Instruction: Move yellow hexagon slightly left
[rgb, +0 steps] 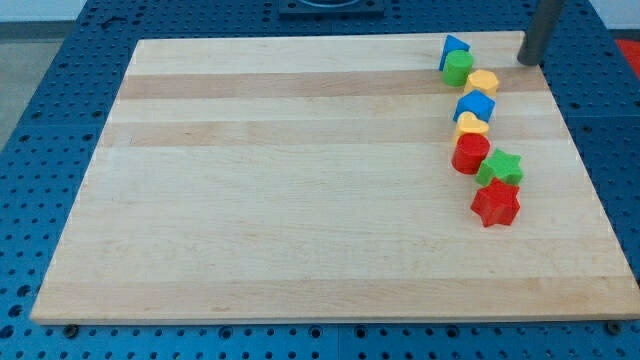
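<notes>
The yellow hexagon (483, 82) lies near the top right of the wooden board (280, 180). It touches a green cylinder (459, 68) on its upper left and a blue cube (475, 105) just below it. My tip (527, 62) stands on the board's top right, to the right of and slightly above the yellow hexagon, with a small gap between them. The rod runs up out of the view's top edge.
The blocks form a column down the right side: a blue block (455, 47) at the top, then below the cube a second yellow block (471, 125), a red cylinder (470, 153), a green star (500, 166) and a red star (496, 203). Blue perforated table surrounds the board.
</notes>
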